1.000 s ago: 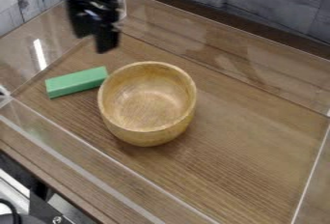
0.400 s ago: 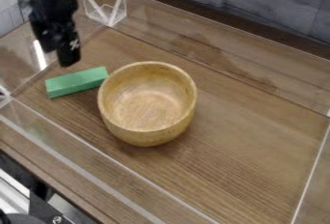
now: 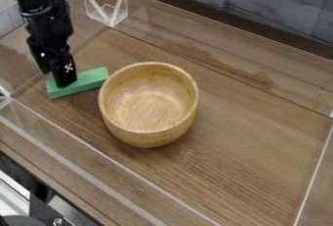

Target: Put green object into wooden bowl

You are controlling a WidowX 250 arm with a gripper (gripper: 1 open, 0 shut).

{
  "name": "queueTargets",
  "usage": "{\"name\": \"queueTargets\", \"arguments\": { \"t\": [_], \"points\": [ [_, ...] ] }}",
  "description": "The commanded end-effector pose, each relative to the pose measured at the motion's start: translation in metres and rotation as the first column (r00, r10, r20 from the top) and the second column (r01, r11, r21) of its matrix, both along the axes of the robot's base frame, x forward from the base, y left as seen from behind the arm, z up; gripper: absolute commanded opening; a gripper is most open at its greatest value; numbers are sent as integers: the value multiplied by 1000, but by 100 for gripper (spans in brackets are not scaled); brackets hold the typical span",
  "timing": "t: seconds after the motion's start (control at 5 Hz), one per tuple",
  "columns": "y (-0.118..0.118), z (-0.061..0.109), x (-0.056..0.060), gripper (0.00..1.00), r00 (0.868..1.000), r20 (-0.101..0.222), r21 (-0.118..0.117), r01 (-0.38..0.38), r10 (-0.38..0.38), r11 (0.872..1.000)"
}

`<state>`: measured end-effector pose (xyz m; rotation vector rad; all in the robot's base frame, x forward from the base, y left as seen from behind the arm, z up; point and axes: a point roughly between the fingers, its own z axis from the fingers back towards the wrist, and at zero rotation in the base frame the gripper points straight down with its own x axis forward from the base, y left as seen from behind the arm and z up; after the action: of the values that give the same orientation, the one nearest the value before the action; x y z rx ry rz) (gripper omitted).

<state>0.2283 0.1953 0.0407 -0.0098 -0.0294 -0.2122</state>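
Green object [image 3: 82,81] flat on wooden table [image 3: 247,123], left of wooden bowl [image 3: 150,101] | black gripper [image 3: 61,75] over its left end, jaws spread | bowl empty

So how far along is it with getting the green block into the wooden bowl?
Early stage. Done: the claw is positioned right over the left end of the green block. In hand: nothing is gripped yet; the block lies flat on the table, left of the wooden bowl, which is empty. Left: close on the block, lift it, carry it over the bowl and release.
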Motion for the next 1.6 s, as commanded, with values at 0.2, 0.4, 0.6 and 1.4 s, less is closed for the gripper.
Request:
{"name": "queueTargets", "arguments": {
  "t": [0.2,0.4,0.6,1.4],
  "points": [
    [-9,0,5,100,999,45,19,-28,27,999],
    [-13,5,17,100,996,49,13,-71,70,997],
    [-16,10,27,100,992,52,7,-114,113,994],
    [20,-8,23,100,998,42,-13,-49,50,999]
  ]
}}
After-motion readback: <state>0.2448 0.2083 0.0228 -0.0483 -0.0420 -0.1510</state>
